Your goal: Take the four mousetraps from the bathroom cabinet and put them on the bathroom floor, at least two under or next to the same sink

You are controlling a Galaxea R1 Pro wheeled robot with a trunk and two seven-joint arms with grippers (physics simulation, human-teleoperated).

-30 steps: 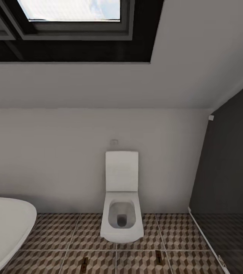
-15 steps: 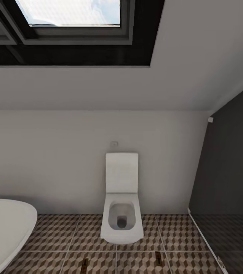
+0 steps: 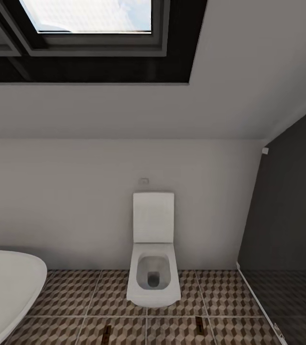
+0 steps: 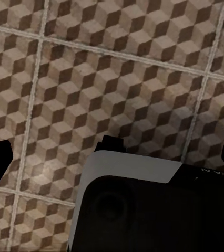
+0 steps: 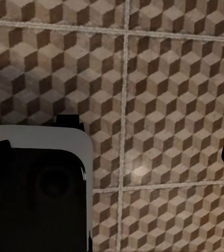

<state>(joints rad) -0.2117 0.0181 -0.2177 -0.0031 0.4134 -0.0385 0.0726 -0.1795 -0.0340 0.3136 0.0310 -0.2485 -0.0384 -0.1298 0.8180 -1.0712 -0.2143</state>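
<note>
Two mousetraps on the bathroom floor (image 3: pixel 66 297), both in front of the white toilet (image 3: pixel 153 273), well apart and flanking its bowl. Left mousetrap (image 3: pixel 107 330) lying flat, long axis running toward the toilet's wall; right mousetrap (image 3: pixel 199 323) lying the same way, parallel to the first. Too small to tell which end holds the wire. White bathtub (image 3: pixel 6 282) off to the toilet's left, dark shower area (image 3: pixel 287 215) to its right, skylight (image 3: pixel 90 17) above. Left claw (image 4: pixel 112 157) hanging over bare patterned tiles, dark fingertips at opposite edges of its wrist view, spread wide, gripping nothing. Right claw (image 5: pixel 112 149) likewise spread wide over the tiles, holding nothing.
</note>
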